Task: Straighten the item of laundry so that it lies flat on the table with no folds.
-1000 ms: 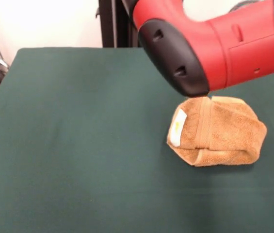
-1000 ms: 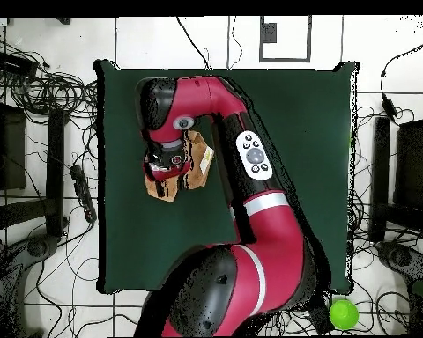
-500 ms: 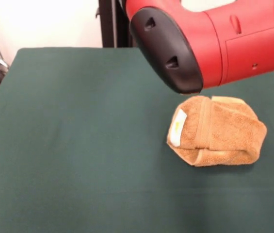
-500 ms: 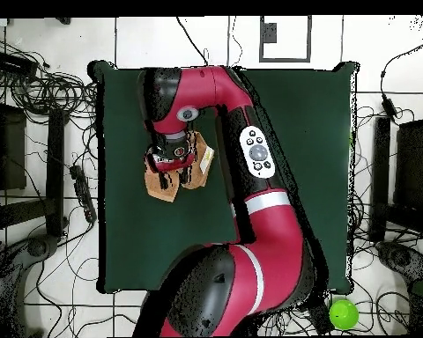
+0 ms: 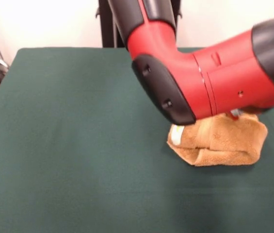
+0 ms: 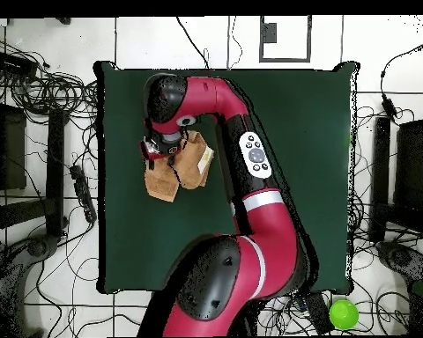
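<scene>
The golden-orange towel lies bunched and folded over on itself on the dark green table, at the right in the front view. Its white label shows at its left end. In the overhead view the towel lies near the table's left edge, with the label on its right side. The red and black arm hangs low over the towel and hides its far part. My gripper is at the towel's upper edge in the overhead view. Its state does not show.
The arm's long red link crosses the table's middle from the base at the bottom. Cables and dark gear lie on the floor left of the table. A green ball lies on the floor at the bottom right.
The arm has swung and come down lower over the towel, now hiding its far part in the front view. In the overhead view the wrist has moved up, uncovering more towel. The towel keeps its place.
</scene>
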`<state>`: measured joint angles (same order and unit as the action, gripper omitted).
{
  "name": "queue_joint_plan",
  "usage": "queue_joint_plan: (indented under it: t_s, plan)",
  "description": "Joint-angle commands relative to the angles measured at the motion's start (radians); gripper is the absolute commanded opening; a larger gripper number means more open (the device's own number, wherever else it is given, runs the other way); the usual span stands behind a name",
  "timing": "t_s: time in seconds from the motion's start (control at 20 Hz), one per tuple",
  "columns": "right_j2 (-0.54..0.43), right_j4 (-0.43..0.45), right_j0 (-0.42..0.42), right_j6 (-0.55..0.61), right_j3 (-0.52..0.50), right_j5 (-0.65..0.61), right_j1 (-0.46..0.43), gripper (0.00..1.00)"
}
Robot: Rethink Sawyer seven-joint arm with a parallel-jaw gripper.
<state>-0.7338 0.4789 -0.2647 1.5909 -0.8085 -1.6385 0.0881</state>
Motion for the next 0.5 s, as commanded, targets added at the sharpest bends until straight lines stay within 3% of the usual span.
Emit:
queue_joint_plan:
  t_s: [0.05,0.3,0.5]
  plan:
    - [-0.123,-0.035,0.028,-0.348,-0.010,0.166,-0.068,1.00]
    - [-0.175,-0.064,-0.011,-0.346,-0.099,0.435,-0.060,1.00]
    - [-0.192,-0.065,-0.041,-0.327,-0.163,0.544,-0.045,1.00]
